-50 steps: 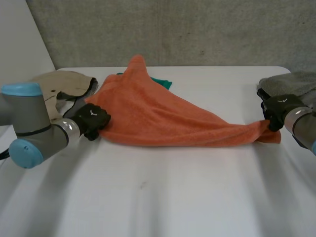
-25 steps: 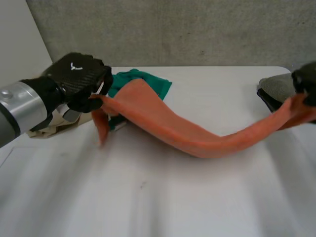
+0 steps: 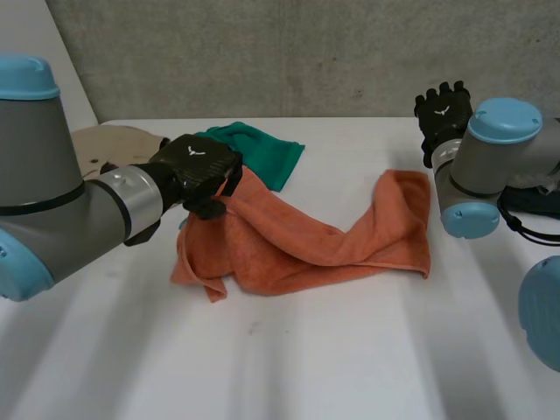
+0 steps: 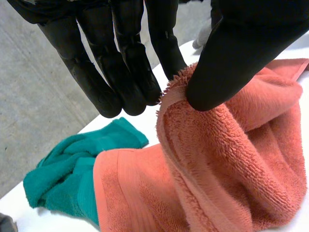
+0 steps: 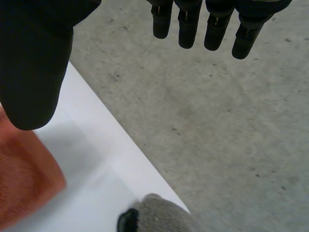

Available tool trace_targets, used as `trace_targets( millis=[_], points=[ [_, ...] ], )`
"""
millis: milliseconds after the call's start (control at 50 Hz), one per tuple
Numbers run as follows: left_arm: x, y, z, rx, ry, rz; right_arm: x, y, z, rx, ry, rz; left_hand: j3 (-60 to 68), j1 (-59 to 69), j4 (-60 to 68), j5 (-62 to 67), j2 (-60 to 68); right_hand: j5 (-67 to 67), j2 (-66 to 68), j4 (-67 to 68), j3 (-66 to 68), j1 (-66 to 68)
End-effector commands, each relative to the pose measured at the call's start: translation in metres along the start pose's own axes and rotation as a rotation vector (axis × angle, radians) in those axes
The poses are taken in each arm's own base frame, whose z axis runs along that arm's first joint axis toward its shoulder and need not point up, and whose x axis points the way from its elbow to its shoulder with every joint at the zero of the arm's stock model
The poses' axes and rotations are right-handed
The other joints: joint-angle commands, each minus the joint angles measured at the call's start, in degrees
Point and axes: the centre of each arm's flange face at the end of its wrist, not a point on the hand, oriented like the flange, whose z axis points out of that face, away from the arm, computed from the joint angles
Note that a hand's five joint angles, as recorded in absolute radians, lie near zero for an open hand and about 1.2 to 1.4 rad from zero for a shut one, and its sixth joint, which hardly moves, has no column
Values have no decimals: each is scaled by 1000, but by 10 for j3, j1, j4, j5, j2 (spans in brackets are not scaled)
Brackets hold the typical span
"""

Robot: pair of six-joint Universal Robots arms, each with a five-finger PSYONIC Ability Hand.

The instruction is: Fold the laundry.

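An orange towel (image 3: 297, 241) lies rumpled across the middle of the white table (image 3: 289, 359). My left hand (image 3: 198, 171) pinches a hemmed corner of the towel (image 4: 212, 159) between thumb and fingers (image 4: 125, 72) and holds that end lifted. My right hand (image 3: 442, 112) is raised above the table's back right with its fingers (image 5: 212, 24) spread and straight, holding nothing. The towel's other end (image 5: 21, 179) lies on the table below that hand's thumb.
A green cloth (image 3: 258, 150) lies behind the orange towel, close to my left hand, and is also seen as a green cloth (image 4: 72, 171). A beige cloth (image 3: 109, 144) sits at the back left. A grey cloth (image 5: 164, 215) lies at the right edge.
My right hand has let go of the orange towel and risen with fingers spread. The towel's right end has dropped onto the table. My left hand stays shut on its corner and has risen.
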Motion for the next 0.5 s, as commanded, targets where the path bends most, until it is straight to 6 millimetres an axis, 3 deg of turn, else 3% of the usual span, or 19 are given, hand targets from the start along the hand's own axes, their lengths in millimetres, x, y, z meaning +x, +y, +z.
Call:
trace_targets(
  millis=[20, 140, 160, 240, 340, 500],
  points=[
    [-1, -4, 2, 1, -6, -21, 43, -27, -43, -137, -37, 5, 120, 147, 115, 133, 114, -28, -20, -23, -19, -25],
    [-2, -8, 0, 15, -11, -27, 56, -27, -103, -308, -222, -15, 120, 147, 115, 133, 114, -26, -19, -21, -17, -24],
    [-3, -8, 0, 15, -11, -28, 57, -24, -119, -351, -276, -11, 120, 147, 115, 133, 114, -3, 5, 2, 6, 0],
    [-5, -7, 0, 12, -16, -30, 52, -11, -149, -432, -391, 26, 120, 147, 115, 133, 114, 86, 94, 91, 95, 89],
    [-6, -5, 2, 7, -16, -37, 35, 8, -170, -496, -455, 89, 120, 147, 115, 133, 114, 108, 116, 114, 117, 111],
    [-7, 1, 5, -2, -12, -41, 0, 39, -166, -423, -404, 149, 120, 147, 115, 133, 114, 122, 130, 127, 131, 125]
  ],
)
